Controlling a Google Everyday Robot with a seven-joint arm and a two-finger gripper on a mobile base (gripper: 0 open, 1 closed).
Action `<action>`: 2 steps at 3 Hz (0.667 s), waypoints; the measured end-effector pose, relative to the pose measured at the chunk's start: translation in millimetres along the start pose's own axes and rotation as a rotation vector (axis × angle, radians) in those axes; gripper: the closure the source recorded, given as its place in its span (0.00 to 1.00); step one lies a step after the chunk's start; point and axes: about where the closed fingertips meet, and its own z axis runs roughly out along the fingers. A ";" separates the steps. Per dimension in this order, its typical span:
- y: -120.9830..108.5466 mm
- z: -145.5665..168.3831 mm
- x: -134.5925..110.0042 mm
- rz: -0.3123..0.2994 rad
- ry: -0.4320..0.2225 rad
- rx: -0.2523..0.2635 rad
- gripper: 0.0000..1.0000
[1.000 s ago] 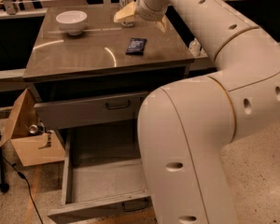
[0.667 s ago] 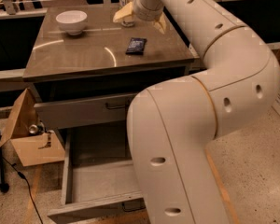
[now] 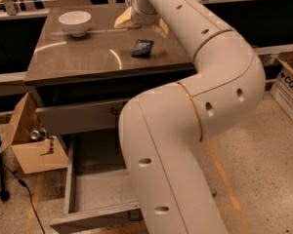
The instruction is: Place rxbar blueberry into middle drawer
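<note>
The rxbar blueberry (image 3: 142, 48) is a small dark navy packet lying flat on the brown table top (image 3: 88, 57), right of centre. The middle drawer (image 3: 95, 186) stands pulled out below the table, its grey floor bare and its front panel (image 3: 93, 219) nearest me. My white arm (image 3: 200, 82) sweeps up over the drawer's right side to the table's far edge. Its wrist (image 3: 142, 9) is beyond the bar, apart from it. My gripper is open past the wrist.
A white bowl (image 3: 74, 22) sits at the table's far left. A bottle stands behind the wrist. A closed drawer (image 3: 78, 117) is above the open one. An open cardboard box (image 3: 36, 152) stands on the floor at left, another box (image 3: 290, 82) at right.
My arm's large links have swung left across the view and now cover the drawer's right side. The bar, bowl and drawer have not moved.
</note>
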 end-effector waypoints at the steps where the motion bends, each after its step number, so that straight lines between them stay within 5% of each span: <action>1: 4.4 14.5 3.3 -0.014 0.013 0.026 0.00; 2: -0.4 24.9 7.0 -0.017 0.027 0.063 0.00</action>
